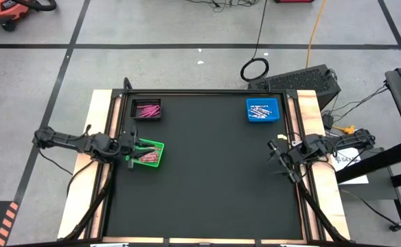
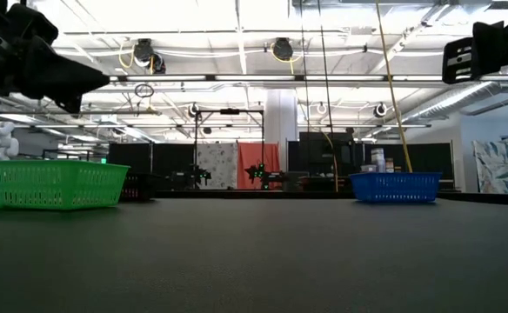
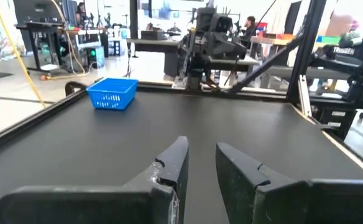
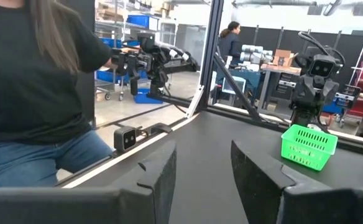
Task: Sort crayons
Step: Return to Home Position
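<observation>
Green tray (image 1: pixel 163 147), crayons (image 1: pixel 149 158) lengthwise inside

Cams: top-down, level w/ table (image 1: pixel 207 171), 2 wrist fwd.

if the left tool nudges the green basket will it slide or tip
Probably slides rather than tips: the green basket sits low and wide on the flat table. Likely light, as its walls are open mesh and hold only thin crayons. Its mesh might snag the left tool.
</observation>
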You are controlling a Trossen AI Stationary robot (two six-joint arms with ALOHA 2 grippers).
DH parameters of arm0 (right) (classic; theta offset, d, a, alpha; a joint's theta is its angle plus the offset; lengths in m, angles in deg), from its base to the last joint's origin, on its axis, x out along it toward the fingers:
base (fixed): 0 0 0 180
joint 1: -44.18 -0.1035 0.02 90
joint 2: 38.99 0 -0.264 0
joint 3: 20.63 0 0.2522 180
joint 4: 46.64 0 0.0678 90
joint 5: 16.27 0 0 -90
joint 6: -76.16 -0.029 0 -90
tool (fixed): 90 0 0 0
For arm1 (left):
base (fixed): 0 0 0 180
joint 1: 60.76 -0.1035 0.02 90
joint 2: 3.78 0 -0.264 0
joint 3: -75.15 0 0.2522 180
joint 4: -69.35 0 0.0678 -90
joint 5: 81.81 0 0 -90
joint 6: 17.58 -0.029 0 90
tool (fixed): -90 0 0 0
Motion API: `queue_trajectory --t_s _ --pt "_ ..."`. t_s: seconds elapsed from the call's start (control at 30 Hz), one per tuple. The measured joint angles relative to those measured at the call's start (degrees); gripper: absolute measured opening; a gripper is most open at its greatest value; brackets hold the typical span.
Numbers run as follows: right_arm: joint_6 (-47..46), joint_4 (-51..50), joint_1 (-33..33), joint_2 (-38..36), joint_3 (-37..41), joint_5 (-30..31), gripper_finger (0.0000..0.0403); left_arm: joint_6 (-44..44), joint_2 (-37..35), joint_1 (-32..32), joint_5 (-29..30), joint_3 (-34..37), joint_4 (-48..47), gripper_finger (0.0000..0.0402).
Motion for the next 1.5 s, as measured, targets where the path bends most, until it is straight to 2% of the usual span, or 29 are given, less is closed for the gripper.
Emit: queue_trajectory --t_s 0.3,1.5 --pt "0.0 0.2 0.0 -0.7 0.3 0.0 0.0139 0.0 -5.2 0.0 0.2 0.0 0.0 0.0085" --pt "0.0 -0.6 0.0 -0.7 1.7 0.0 0.0139 0.0 -5.2 0.0 0.3 0.1 0.9 0.0085"
